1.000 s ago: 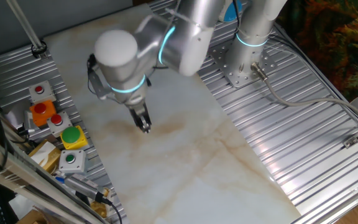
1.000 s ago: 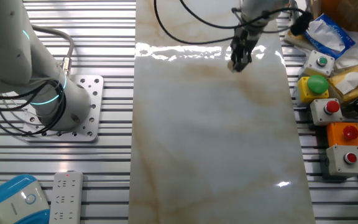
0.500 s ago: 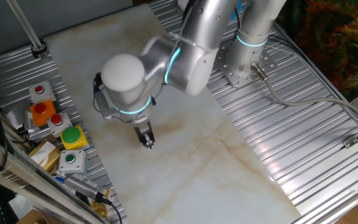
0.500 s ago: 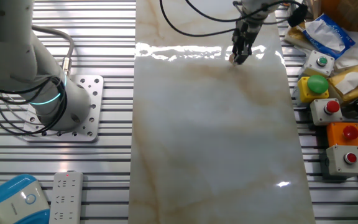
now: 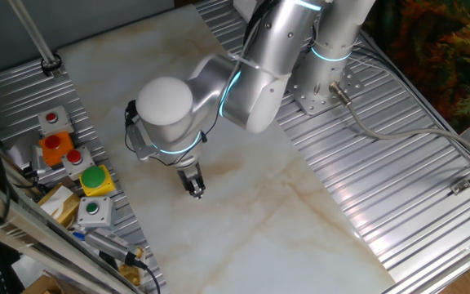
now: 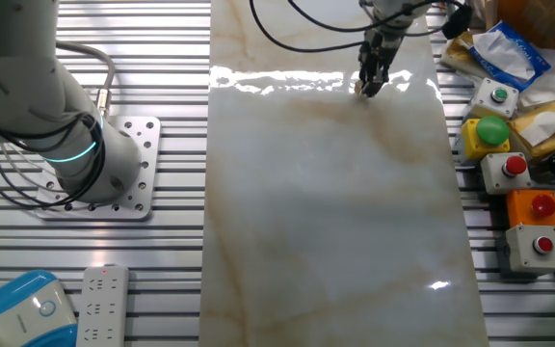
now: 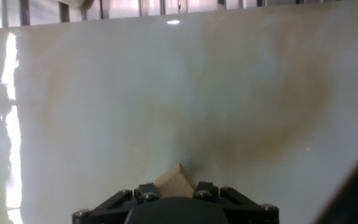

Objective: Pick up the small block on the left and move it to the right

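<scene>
The small block [image 7: 176,180] is a tiny light tan wooden cube held between my fingertips at the bottom of the hand view. My gripper [image 5: 195,188] is shut on it and hangs just above the marble tabletop [image 5: 243,212], left of centre in one fixed view. In the other fixed view my gripper [image 6: 365,89] is near the far edge of the marble; the block can just be made out there.
Push-button boxes stand along the marble's edge: a yellow box with a green button [image 5: 95,180], an orange one [image 5: 53,148], and red-button boxes [image 6: 515,168]. Ribbed metal plates [image 5: 382,180] flank the marble. The arm's base [image 6: 85,164] stands on one side.
My gripper has moved a little across the marble toward the near side in one fixed view, still holding the block. The move since half a second ago is very small.
</scene>
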Robot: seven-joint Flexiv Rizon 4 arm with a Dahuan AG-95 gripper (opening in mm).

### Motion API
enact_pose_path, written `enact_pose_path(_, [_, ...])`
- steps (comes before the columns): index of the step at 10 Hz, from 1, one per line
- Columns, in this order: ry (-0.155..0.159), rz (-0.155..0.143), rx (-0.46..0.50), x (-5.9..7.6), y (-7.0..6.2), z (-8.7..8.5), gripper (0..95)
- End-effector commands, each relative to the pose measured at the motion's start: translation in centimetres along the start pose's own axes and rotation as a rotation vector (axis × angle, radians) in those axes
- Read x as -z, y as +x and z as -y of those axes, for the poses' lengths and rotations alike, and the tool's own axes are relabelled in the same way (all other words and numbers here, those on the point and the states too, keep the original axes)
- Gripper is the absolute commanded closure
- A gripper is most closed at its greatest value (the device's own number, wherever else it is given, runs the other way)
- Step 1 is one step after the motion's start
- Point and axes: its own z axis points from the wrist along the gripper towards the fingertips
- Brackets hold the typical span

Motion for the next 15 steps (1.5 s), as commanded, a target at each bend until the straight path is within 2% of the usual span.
enact_pose_path(1, [0.002, -0.001, -0.001, -0.3, -0.1, -0.2, 76.0])
enact_pose_path(6, [0.001, 0.000, -0.015, -1.3, -0.1, -1.0, 76.0])
enact_pose_path(7, [-0.006, 0.000, -0.014, -1.6, 0.1, -1.0, 57.0])
enact_pose_path(8, [-0.021, 0.000, -0.018, -1.7, 0.2, -0.9, 57.0])
enact_pose_path(10, [-0.030, 0.008, -0.022, -1.8, 0.3, -0.8, 19.0])
enact_pose_path(13, [-0.027, 0.010, -0.018, -1.6, 0.5, -0.9, 19.0])
enact_pose_path(14, [-0.017, 0.013, -0.016, -1.1, 0.8, -0.8, 19.0])
enact_pose_path(15, [-0.022, 0.011, -0.004, -0.3, 1.2, -0.3, 19.0])
